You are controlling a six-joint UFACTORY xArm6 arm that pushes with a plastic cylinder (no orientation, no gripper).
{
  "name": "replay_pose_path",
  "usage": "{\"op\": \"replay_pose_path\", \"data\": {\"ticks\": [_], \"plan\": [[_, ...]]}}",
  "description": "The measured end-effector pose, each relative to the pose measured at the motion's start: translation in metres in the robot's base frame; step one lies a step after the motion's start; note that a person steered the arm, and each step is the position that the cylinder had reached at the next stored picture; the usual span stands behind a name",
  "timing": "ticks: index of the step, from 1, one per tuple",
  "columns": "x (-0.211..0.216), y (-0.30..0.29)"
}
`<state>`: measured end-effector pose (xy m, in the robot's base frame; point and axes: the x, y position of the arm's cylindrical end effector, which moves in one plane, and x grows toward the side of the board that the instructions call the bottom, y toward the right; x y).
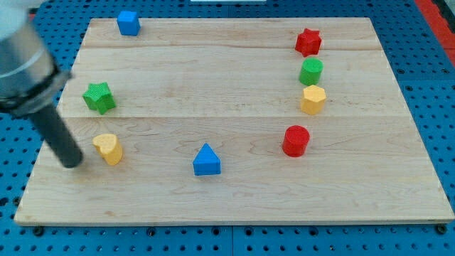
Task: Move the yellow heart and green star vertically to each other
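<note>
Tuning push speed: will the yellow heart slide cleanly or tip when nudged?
The yellow heart looks squat and flat-based, so it should slide, not tip. Its lobed outline may make it rotate under an off-centre push from my tip, just to its left. The wooden board looks smooth.

Green star [99,97] above yellow heart [108,148]

so the whole setup sits on a light wooden board [234,192], pale planks with the grain running side to side and faint seams between them; all around the board is a blue pegboard surface [426,92] full of evenly spaced little holes; past the board's top right corner there's a bit of red [442,10]; lighting is even and soft, short shadows on the board
</note>
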<state>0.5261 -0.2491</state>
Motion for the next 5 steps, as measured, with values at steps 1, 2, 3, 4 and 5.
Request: {"op": "replay_pose_path", "data": {"ticks": [1, 2, 3, 4, 5], "plan": [[-0.035, -0.03], [-0.076, -0.055], [-0.119, -0.037], [-0.127, -0.022], [-0.128, 0.012]]}}
